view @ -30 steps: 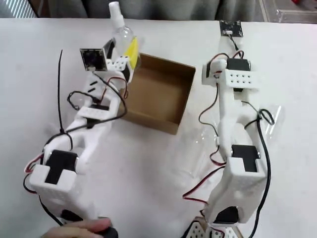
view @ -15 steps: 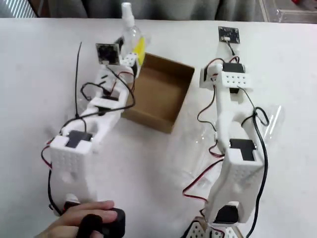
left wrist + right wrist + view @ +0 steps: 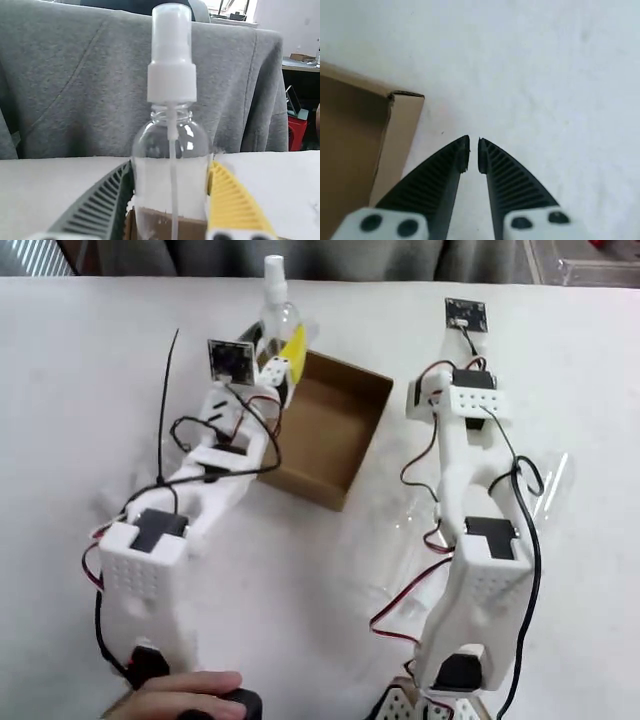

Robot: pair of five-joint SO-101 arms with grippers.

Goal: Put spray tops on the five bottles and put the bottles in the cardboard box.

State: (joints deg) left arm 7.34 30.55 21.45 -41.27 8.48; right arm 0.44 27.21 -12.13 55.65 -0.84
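White table [image 3: 80,360], grey cloth draped along its far edge. Cardboard box [image 3: 322,425] sits open at upper centre of the high view, between the two arms.

Change over the last second: the left arm [image 3: 215,475] has swung toward the box and its gripper has moved slightly away from the upper edge of the frame. The bottle [image 3: 279,318] it carries has gone from upper left of the box to the box's upper-left corner. Before, the bottle leaned left; now it is straighter. The right arm [image 3: 468,490] has hardly moved.

Left gripper [image 3: 170,172]: clamped on the bottle's clear body, the grey finger [image 3: 107,207] against one side and the yellow finger [image 3: 231,207] against the other. Both touch the glass at its widest part, and neck and shoulder stand clear above the fingertips. Cardboard edge shows at the bottle's foot. Cannot tell whether the base is inside or outside the box wall.

Bottle about upright, spray top [image 3: 171,55] fitted and uppermost, its dip tube running straight down the middle. In the high view its long axis points at the upper edge of the frame.

Right gripper [image 3: 473,152]: tips drawn together with only a sliver between them, nothing held, over bare table just beside the box's corner.
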